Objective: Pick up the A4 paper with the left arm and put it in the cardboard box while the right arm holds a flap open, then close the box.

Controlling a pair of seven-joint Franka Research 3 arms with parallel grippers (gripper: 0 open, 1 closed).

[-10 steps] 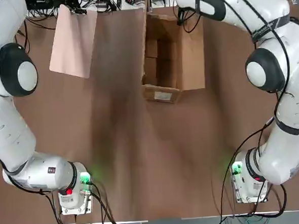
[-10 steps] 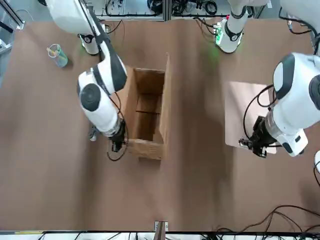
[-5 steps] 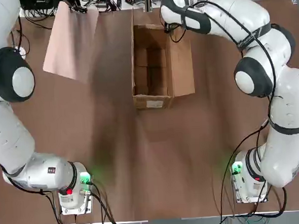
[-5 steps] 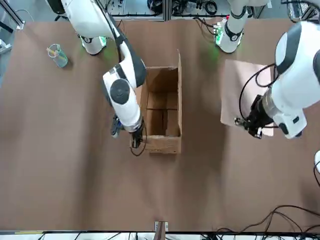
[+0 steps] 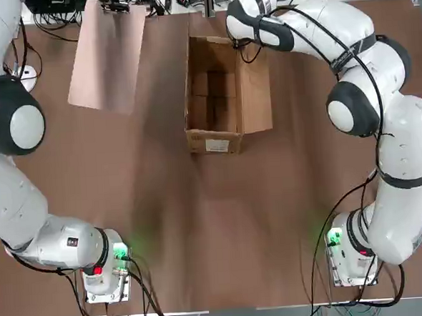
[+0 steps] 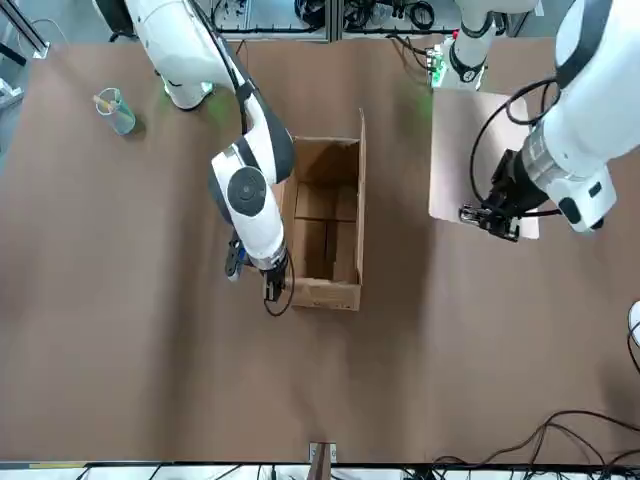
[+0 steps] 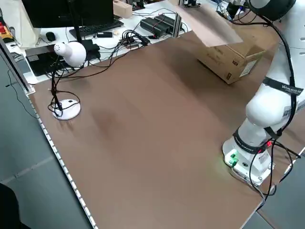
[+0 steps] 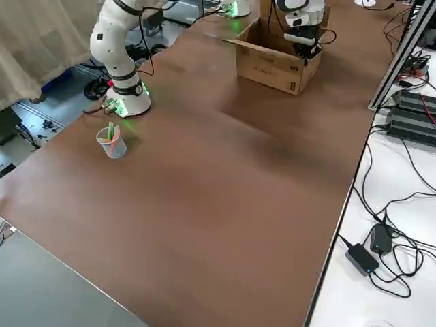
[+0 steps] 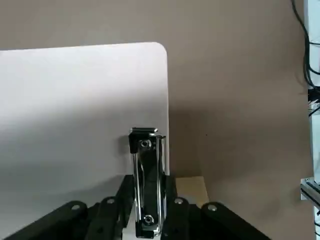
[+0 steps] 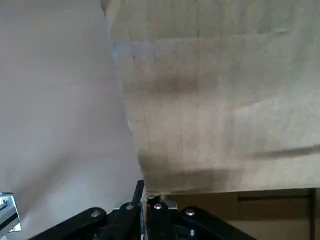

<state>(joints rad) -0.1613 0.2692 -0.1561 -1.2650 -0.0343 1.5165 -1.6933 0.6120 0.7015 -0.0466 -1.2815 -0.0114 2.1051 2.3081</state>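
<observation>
Already the A4 paper [image 5: 107, 57] is off the table: it hangs tilted in the air over the far left part of the scene, well apart from the cardboard box [image 5: 224, 85] and to its left in the top view. Its metal clip [image 9: 147, 182] sits between the fingers of the left gripper [image 6: 490, 217], which is clenched on that clip at the sheet's far short end, so the pick-up part looks done.

Next to it, the box stands open near the far middle of the table [image 5: 201, 223], its white label [image 5: 218, 145] on the near end wall. One long flap [image 5: 255, 76] lies folded out to the right; the opposite long flap stands upright on the left side. The right gripper [image 6: 277, 285] is at the far end of the box, on the right-hand flap side, and the right wrist view shows its fingers pinched tight on the edge of a cardboard flap. So the holding-open part appears to be in place too.

What is left, as I judge it: the sheet must travel right to above the opening, go down inside, and be released; then the flap must be let go and the flaps folded shut. Nothing is in the box yet as far as the views show.
</observation>
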